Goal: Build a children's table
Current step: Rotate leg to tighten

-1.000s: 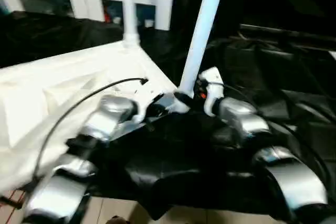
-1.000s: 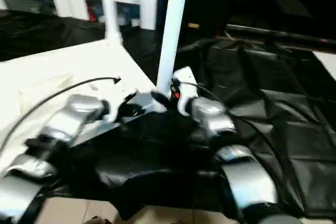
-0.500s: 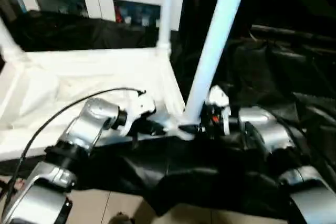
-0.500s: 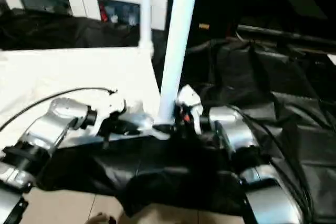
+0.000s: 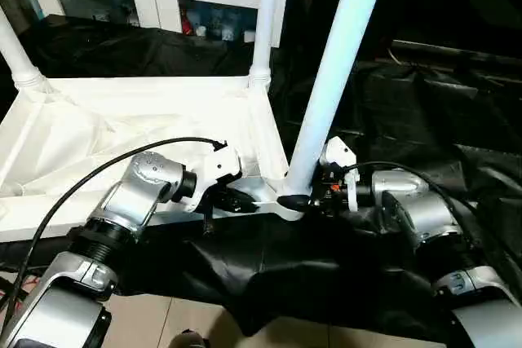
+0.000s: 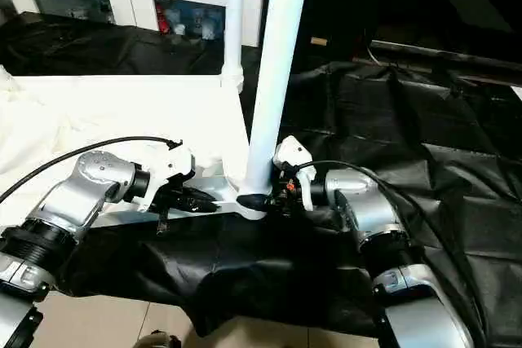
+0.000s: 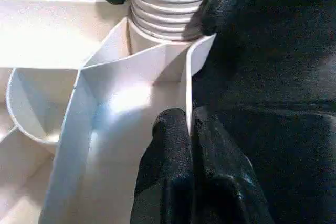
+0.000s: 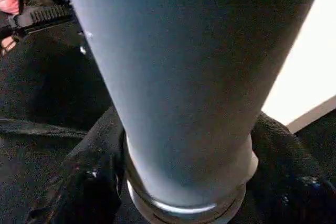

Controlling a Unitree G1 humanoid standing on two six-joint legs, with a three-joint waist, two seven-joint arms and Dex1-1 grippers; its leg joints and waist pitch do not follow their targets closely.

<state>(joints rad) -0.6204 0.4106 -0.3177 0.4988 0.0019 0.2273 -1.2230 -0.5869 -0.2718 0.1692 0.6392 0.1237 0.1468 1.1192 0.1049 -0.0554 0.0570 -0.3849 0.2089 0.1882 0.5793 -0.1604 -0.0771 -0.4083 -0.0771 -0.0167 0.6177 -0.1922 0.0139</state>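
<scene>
Now our right gripper (image 5: 303, 198) holds the foot of the long white tubular plastic leg (image 5: 334, 79), rising straight above its corner socket. Beside it, our left gripper (image 5: 241, 200) pinches the white ribbed plastic tabletop's (image 5: 139, 107) rim.

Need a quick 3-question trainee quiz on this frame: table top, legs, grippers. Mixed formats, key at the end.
1. True or false: the table top lies with its ribbed underside up.
2. How many legs stand in corner sockets in the left eye view? A) one B) three C) none
3. Fill in: the left gripper is shut on the table top's thin ____, while the right gripper sits around the base of the near leg.

Key:
1. True; ribs show in the left wrist view.
2. B: the near leg, the far leg and the far left leg.
3. Edge wall (rim).
</scene>
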